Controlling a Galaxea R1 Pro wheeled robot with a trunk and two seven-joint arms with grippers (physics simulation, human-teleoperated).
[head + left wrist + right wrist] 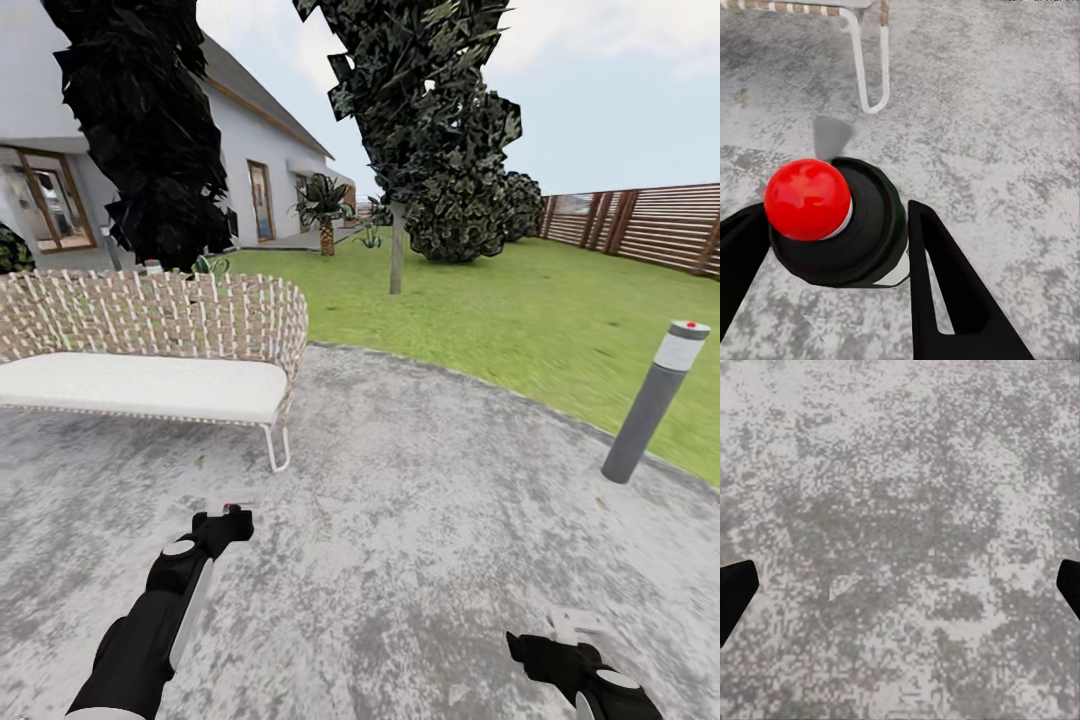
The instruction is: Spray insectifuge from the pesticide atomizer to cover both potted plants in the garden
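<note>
1. The robot stands on the round grey paved patio of the garden, with green lawn beyond its far edge and a brown slatted fence at the far right.
2. The left gripper is clenched on the pesticide atomizer: in the left wrist view its two black fingers sit on either side of the bottle's dark round body, which carries a red ball-like spot on top.
3. In the head view the left gripper is low at the near left, above the paving, with a bit of white and red showing at its tip; the bottle itself is too small there to make out clearly.
4. The right gripper is at the near right, low over the patio. In the right wrist view its dark fingertips stand wide apart at the picture's edges with nothing but speckled grey paving between them, so it is released and empty.
5. A woven wicker sofa with a white cushion stands at the left of the patio; one of its thin white loop legs shows in the left wrist view, just beyond the held bottle.
6. A grey bollard lamp with a white top and a small red dot stands at the right edge of the patio, tilted in the view.
7. A thin-trunked tree rises from the lawn, with dark bushes behind it.
8. A small palm stands far off, near the white house at the far left.
</note>
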